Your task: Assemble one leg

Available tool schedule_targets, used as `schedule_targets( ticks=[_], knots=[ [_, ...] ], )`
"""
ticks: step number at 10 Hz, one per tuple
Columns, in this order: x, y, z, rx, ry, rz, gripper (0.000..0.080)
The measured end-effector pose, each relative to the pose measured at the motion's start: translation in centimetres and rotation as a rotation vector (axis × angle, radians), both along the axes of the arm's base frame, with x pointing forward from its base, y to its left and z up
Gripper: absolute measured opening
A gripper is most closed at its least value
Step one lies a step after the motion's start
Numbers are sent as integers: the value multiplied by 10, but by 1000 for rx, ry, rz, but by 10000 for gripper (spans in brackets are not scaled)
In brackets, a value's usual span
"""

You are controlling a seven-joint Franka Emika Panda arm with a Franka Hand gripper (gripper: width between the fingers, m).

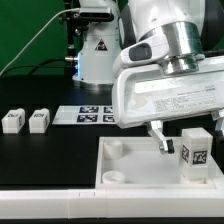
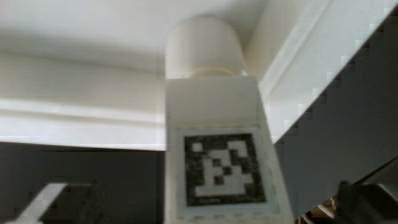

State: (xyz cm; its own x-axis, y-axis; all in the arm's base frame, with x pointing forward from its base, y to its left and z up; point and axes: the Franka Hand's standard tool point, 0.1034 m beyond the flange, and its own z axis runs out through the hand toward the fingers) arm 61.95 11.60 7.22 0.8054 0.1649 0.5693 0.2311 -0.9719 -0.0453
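Note:
The white tabletop (image 1: 120, 160) lies flat at the front, with round corner sockets showing at the exterior view's left. One leg (image 1: 195, 152), a small white block with a black-and-white tag, stands upright on the tabletop at the exterior view's right. Whether it sits in a socket is hidden. My gripper (image 1: 190, 138) hangs over this leg, jaws open, one dark finger (image 1: 160, 137) clear of the leg's side. In the wrist view the leg (image 2: 217, 150) lies between my fingertips (image 2: 365, 195) with gaps on both sides, and its round end points at the tabletop (image 2: 71, 100). My gripper (image 2: 210, 205) holds nothing.
Two more legs (image 1: 12, 121) (image 1: 39, 120) lie on the black table at the exterior view's left. The marker board (image 1: 90, 115) lies behind the tabletop. A tall white stand with a tag (image 1: 97, 45) rises at the back.

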Motion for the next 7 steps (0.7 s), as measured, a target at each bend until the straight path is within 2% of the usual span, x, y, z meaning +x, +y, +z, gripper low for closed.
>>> schedule_targets(
  ticks=[3,4,5,6,7],
  knots=[
    [0,0,0,0,2,0,649],
    [-5,0,-1,-7,82,6,649],
    [-1,-2,13,-10,82,4,649],
    [0,-1,18,-13,110,10,649],
    [-6,4,15,-16,237,19,649]
  ],
)
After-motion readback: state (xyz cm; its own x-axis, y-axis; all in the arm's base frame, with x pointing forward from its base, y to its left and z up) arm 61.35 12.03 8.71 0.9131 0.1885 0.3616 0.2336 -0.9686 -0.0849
